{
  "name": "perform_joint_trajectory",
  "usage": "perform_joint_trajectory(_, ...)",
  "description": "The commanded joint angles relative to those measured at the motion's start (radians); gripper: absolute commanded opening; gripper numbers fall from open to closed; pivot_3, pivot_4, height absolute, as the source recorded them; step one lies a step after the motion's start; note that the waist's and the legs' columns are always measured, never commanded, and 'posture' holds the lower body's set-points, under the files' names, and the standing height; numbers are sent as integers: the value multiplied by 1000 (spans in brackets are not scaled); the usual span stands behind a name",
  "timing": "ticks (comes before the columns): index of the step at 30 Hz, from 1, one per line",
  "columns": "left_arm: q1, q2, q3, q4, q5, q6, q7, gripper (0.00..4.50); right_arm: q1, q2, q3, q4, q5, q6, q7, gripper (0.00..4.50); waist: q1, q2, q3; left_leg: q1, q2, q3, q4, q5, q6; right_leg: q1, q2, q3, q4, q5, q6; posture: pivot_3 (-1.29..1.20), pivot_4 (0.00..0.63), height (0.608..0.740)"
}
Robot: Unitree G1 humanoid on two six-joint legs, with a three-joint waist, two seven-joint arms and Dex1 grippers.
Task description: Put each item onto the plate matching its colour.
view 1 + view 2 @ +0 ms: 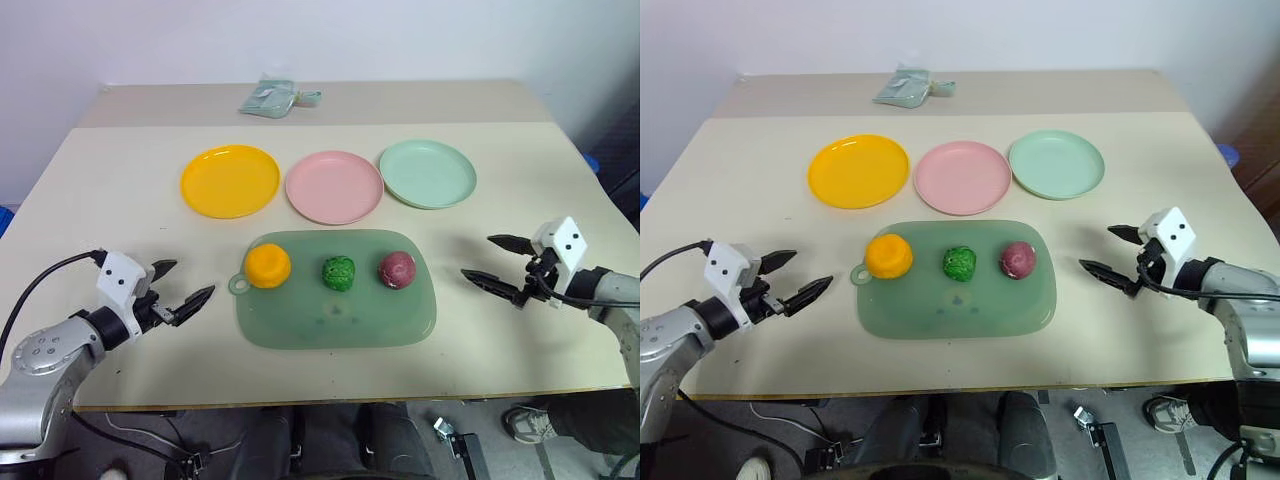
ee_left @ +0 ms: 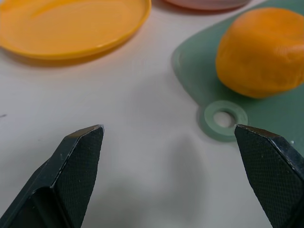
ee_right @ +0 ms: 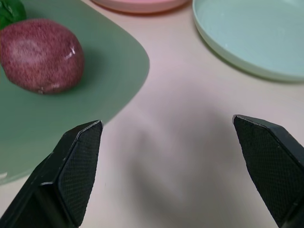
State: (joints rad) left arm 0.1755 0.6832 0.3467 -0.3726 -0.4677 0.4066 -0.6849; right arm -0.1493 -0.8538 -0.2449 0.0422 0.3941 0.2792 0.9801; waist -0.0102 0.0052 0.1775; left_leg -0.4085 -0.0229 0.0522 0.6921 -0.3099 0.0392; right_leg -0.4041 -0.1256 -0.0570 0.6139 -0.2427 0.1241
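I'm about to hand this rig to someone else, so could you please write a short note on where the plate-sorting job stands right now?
Left gripper: open, empty, beside the tray's left end.
Right gripper: open, empty, off the tray's right end.
Orange item, green item and red-purple ball sit in a row on the green tray.
Yellow plate, pink plate and mint plate lie empty beyond the tray.
Done: nothing placed yet.
Left: orange to yellow, green to mint, red-purple to pink.
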Motion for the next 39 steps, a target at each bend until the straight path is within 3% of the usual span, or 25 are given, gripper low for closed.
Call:
perform_joint_trajectory(1,17,-14,33,-58,-10,-3,23,4500,-54,11,12,-21,-6,2,-16,4483,-1,1,0,0,0,0,0,0,0,0,0,0,0,0,0,0,150,740)
perform_joint_trajectory(11,-20,-44,13,-97,-87,35,9,4500,-84,16,16,-46,-9,33,-40,4483,2,1,0,0,0,0,0,0,0,0,0,0,0,0,0,0,150,740)
perform_joint_trajectory(15,-121,-20,-59,-82,-147,88,-64,4500,-38,27,-45,-96,17,44,-80,4483,6,1,0,0,0,0,0,0,0,0,0,0,0,0,0,0,150,740)
perform_joint_trajectory(24,-414,16,-364,127,41,39,-195,4500,163,54,-178,-403,193,201,-111,4483,26,1,0,0,-1,0,2,0,0,1,5,-1,1,0,0,0,150,740)
perform_joint_trajectory(29,-511,9,-441,277,122,-11,-251,4500,275,74,-209,-561,265,264,-146,4483,22,1,0,0,0,1,3,1,1,1,6,-1,1,0,0,0,150,740)
perform_joint_trajectory(33,-546,-25,-442,316,122,-24,-264,3323,323,88,-204,-608,270,262,-163,4500,26,1,0,0,0,0,3,0,1,1,6,-1,2,0,1,0,150,740)
perform_joint_trajectory(39,-634,-127,-311,399,81,-70,-146,3225,319,116,-152,-606,234,221,-182,4500,28,0,0,0,0,0,6,0,3,3,6,-1,2,0,1,0,150,740)
